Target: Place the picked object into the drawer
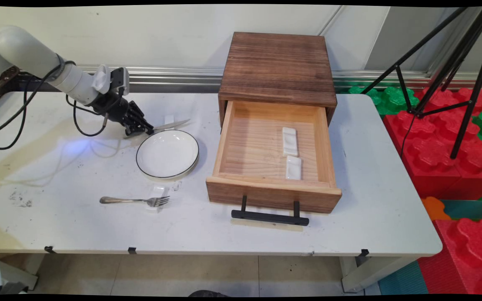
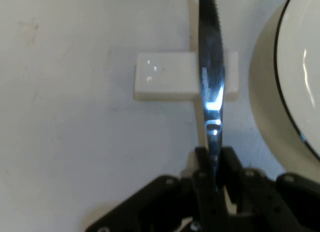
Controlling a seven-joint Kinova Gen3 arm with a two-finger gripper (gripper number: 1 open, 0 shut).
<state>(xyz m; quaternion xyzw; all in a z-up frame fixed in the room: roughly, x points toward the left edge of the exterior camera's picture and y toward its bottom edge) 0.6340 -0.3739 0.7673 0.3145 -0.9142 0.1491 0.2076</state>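
On the white table (image 1: 266, 234), the black gripper (image 1: 149, 130) squeezes a knife (image 1: 173, 124) tight by its handle, its blade lying across a small white rest (image 2: 165, 82) beside the white plate (image 1: 167, 153). A fork (image 1: 136, 201) lies nearer the front, and a wooden box (image 1: 278, 69) has its drawer (image 1: 273, 194) pulled open. Red and green foam blocks (image 1: 446, 138) sit on the floor to the right.

Knife (image 1: 173, 124): silver table knife with serrated blade, handle end clamped between the tool's (image 1: 148, 130) fingers (image 2: 231, 164), lying nearly level over a small white rest (image 2: 165, 83), just behind the black-rimmed white plate (image 1: 167, 153) on the counter (image 1: 78, 225).
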